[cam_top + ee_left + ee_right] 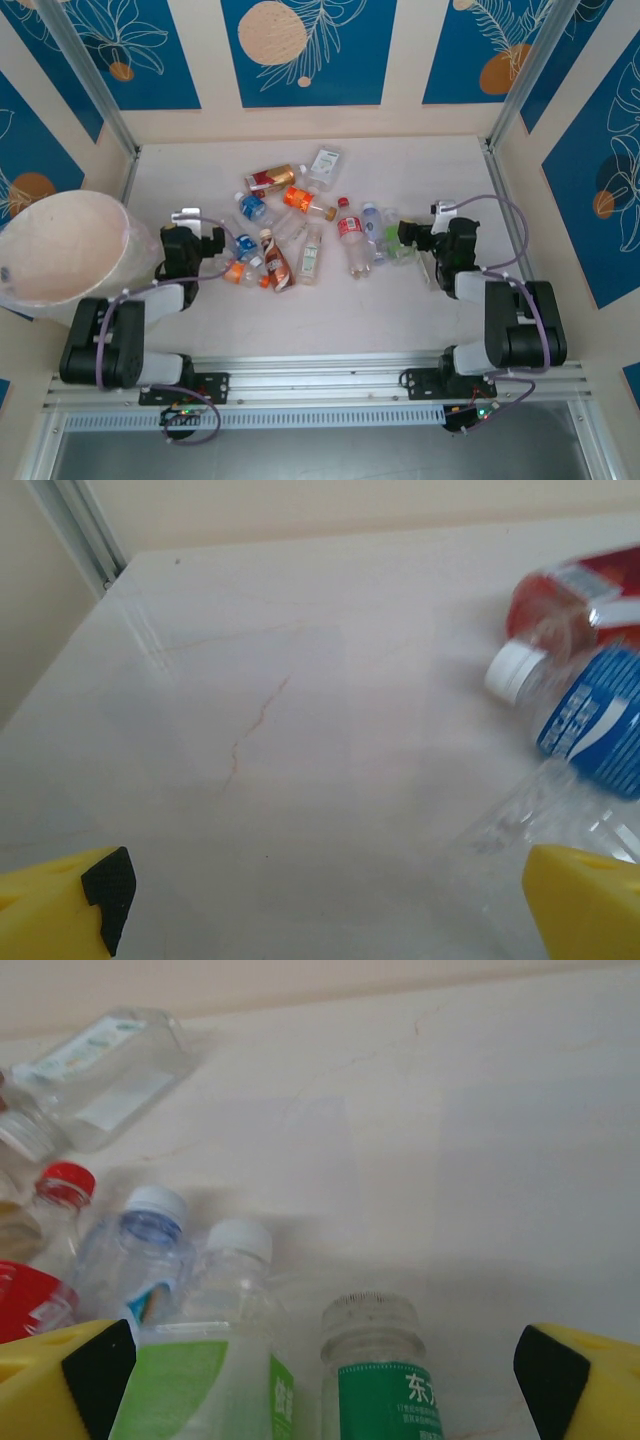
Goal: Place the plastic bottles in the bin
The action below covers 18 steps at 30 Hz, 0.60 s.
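Note:
Several plastic bottles lie in a loose heap mid-table. The bin, a big cream-pink bucket, stands at the left edge beside the left arm. My left gripper sits at the heap's left side, open. In its wrist view the yellow fingers are spread over bare table, with a blue-labelled bottle and a red-labelled one to the right. My right gripper is open at the heap's right side. A dark-green-labelled bottle lies between its fingers, a light-green one beside it.
Wall panels and metal posts close in the table at back and sides. A clear square bottle lies farther back. Bare tabletop stretches behind and right of the heap, and along the front near the rail.

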Motion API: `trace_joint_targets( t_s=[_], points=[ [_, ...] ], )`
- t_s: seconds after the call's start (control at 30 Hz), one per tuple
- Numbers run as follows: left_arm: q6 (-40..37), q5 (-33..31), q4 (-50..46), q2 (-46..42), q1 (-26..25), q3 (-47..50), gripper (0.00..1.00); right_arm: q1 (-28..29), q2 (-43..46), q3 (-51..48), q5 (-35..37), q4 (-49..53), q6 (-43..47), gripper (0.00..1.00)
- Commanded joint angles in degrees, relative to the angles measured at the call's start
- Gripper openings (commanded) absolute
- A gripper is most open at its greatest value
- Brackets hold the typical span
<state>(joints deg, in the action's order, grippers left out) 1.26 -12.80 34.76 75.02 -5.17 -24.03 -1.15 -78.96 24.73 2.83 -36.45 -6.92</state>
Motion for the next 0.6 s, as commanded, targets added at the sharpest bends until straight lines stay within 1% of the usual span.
trace_joint_targets(
  t_s=[0.0, 0.07, 0.1, 0.23, 0.3, 0.37, 0.4, 0.47, 0.5, 0.57],
  points=[
    [5.3, 1.2, -12.3, -5.0, -0.7, -4.1, 1.00, -0.3, 5.1, 3.8, 3.0, 10.1, -4.0, 0.99],
    [9.5, 0.7, -17.2, -7.3, -0.9, -6.1, 1.00, -0.5, 6.8, 7.1, 7.7, 19.5, -9.0, 1.00],
    [11.8, 0.8, -20.9, -8.4, -1.1, -7.8, 1.00, -0.9, 7.2, 9.4, 10.0, 25.9, -11.7, 0.99],
    [22.2, 0.3, -34.1, -10.4, -1.5, -13.8, 1.00, -1.9, 5.4, 17.4, 10.0, 47.5, -17.1, 0.99],
    [25.2, 0.6, -39.4, -10.4, -1.5, -16.1, 1.00, -1.1, 5.0, 20.2, 11.0, 56.8, -18.6, 0.98],
    [25.9, 3.2, -43.0, -9.6, -1.5, -17.9, 1.00, -0.1, 5.6, 21.7, 12.9, 63.3, -20.4, 0.96],
    [26.4, 4.5, -44.8, -9.0, -1.5, -18.8, 1.00, 0.2, 6.0, 22.1, 12.6, 66.3, -21.3, 0.96],
    [27.3, 6.1, -48.0, -7.5, -1.5, -20.2, 1.00, 0.5, 6.6, 22.0, 9.6, 69.8, -21.8, 0.96],
    [28.0, 6.5, -49.7, -6.7, -1.5, -20.8, 1.00, 1.0, 6.7, 22.0, 9.8, 71.3, -22.1, 0.96],
    [29.7, 7.2, -51.7, -5.6, -1.5, -21.4, 1.00, 1.9, 6.3, 21.5, 12.6, 73.1, -22.7, 0.96]
  ],
)
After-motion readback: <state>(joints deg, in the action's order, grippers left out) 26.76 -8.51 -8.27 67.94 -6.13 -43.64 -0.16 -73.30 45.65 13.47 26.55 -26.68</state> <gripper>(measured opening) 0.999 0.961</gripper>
